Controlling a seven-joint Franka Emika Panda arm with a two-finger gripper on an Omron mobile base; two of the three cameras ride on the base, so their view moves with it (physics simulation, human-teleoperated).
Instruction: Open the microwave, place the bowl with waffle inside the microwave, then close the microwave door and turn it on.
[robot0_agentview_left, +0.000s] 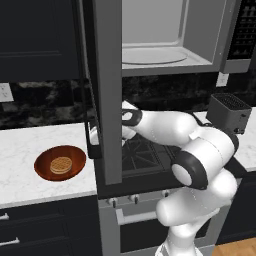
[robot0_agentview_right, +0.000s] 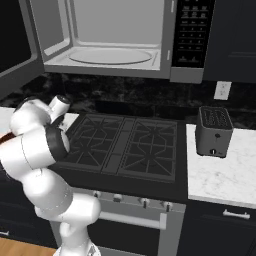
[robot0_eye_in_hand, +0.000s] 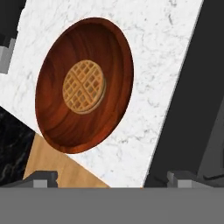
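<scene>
My claw (robot0_eye_in_hand: 111, 177) hangs above the white marble counter (robot0_agentview_left: 30, 150), looking down on the bowl (robot0_eye_in_hand: 85, 83). My two fingertips (robot0_eye_in_hand: 41, 178) stand far apart at the bottom of the hand view, so the claw is wide and holds nothing. The bowl rests on the counter with the waffle (robot0_eye_in_hand: 84, 86) lying flat near its middle (grid pattern up). In the left base view the bowl (robot0_agentview_left: 60, 163) sits to the left of the stove, waffle (robot0_agentview_left: 61, 164) inside it, and my arm reaches toward it from behind the microwave door (robot0_agentview_left: 107, 90), which hides my hand.

That door is swung fully out, edge-on to the left camera, with its dark bar handle facing the bowl's side. The microwave (robot0_agentview_right: 120, 37) is open above the gas stove (robot0_agentview_right: 125, 145), its light cavity and round turntable (robot0_agentview_right: 110, 55) bare. A grey slotted toaster (robot0_agentview_right: 214, 131) stands on the counter right of the stove.
</scene>
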